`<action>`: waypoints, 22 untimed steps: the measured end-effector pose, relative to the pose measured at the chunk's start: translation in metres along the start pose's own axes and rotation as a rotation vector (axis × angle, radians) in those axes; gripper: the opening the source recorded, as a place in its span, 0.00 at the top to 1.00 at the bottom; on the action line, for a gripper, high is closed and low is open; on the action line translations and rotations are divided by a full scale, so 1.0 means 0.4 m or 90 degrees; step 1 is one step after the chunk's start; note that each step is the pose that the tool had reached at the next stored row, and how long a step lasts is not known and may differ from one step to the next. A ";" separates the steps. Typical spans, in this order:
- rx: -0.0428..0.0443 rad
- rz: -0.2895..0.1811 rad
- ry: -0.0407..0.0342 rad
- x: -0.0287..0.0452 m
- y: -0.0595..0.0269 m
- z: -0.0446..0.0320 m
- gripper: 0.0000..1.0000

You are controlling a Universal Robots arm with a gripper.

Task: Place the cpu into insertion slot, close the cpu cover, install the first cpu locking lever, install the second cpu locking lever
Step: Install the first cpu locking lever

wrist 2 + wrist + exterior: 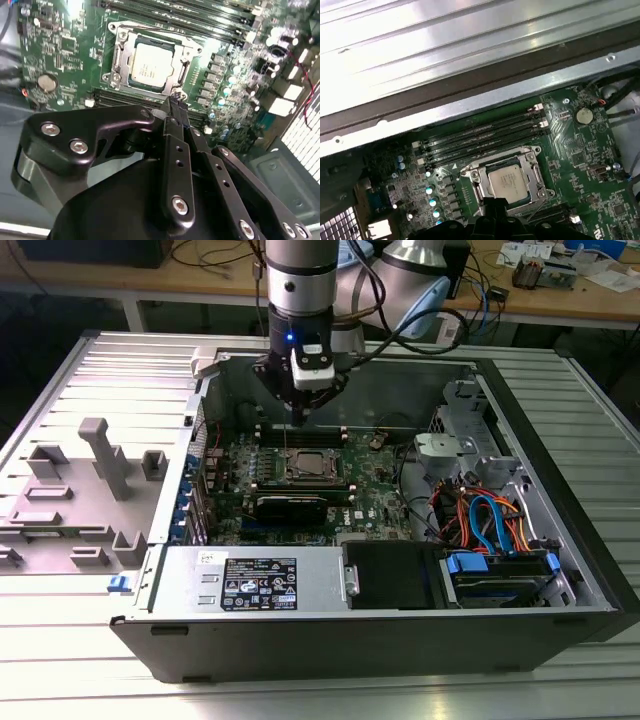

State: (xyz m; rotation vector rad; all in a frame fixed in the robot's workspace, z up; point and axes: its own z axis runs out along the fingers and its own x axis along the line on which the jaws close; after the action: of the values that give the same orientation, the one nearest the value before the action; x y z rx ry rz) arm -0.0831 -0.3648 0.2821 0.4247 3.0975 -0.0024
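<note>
The gripper (175, 106) is hanging over the green motherboard (50, 55), just beside one edge of the insertion slot (113, 75) and above it, not touching it. Its fingers are looking pressed together at the tip, and nothing is showing between them. The cpu (150, 67) is sitting flat inside the insertion slot, its silver-grey top facing up. The cpu cover (187, 54) is lying down around it, framing the chip through its square window. The locking levers are too thin to make out, so whether they are latched cannot be told. In the first wrist view, the long black memory slots (480, 137) are running along the far side of the insertion slot from the gripper, and a round coin cell (583, 116) is sitting well apart from the slot, beyond one end of them. As a judgement, the cpu is likely handling as a light, stiff, smooth-topped part with a delicate underside. It is best taken by two opposite edges and not squeezed hard or slid sideways in the slot. The cover is probably behaving as thin, stiff sheet metal swinging on its hinge, best pushed near the free edge opposite that hinge.
</note>
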 end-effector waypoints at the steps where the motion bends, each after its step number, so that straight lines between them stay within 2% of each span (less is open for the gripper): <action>1: -0.0007 -0.040 0.0000 0.000 0.000 0.001 0.89; 13: -0.0030 -0.194 0.0002 0.001 0.000 0.006 0.89; 15: -0.0033 -0.207 0.0001 0.005 -0.001 0.006 0.89; 19: -0.0032 -0.207 0.0001 0.038 -0.011 0.006 0.89; 22: -0.0033 -0.207 0.0002 0.047 -0.013 0.006 0.89</action>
State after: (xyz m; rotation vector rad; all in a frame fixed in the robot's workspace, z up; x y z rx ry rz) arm -0.1024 -0.3647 0.2794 -0.0821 3.1254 0.0018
